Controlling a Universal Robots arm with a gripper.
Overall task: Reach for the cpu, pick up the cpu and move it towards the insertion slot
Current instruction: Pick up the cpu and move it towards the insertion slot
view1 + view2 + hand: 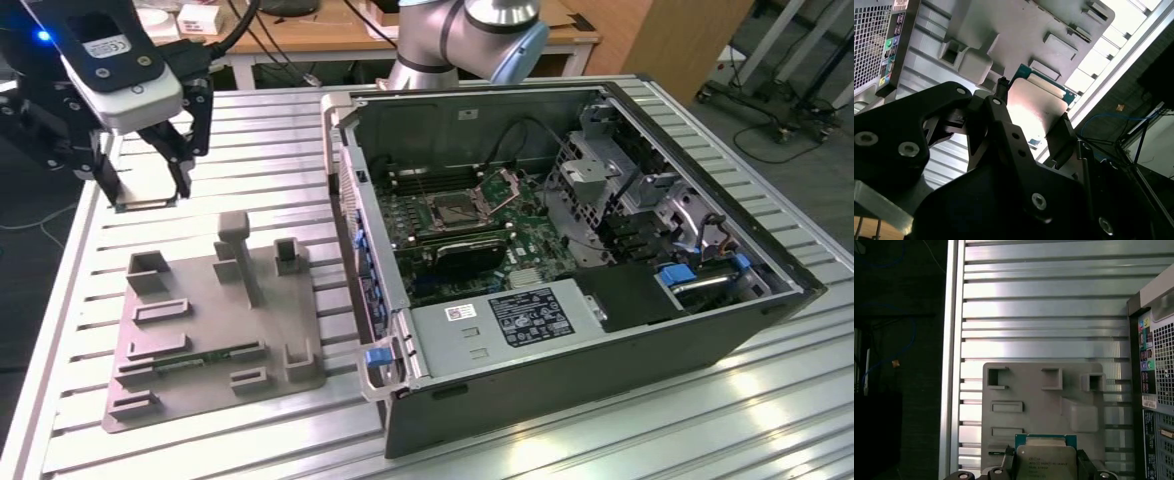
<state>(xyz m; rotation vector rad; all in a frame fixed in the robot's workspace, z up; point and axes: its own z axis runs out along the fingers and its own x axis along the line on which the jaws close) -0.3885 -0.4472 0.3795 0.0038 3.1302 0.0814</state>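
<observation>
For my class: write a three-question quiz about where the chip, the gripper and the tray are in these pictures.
1. True or false: the gripper is shut on the chip.
2. How does the chip sit relative to the grey tray? A) in a recess B) held clear of it C) underneath it
3. Fill in: the socket sits inside the computer case, whose side is ____.
Key: 1 true; 2 B; 3 open.

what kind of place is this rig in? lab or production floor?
Probably a robotics lab, not a line: an open PC case on a slatted aluminium table, a grey fixture tray, a wooden desk behind. The gripper holds the cpu.
</observation>
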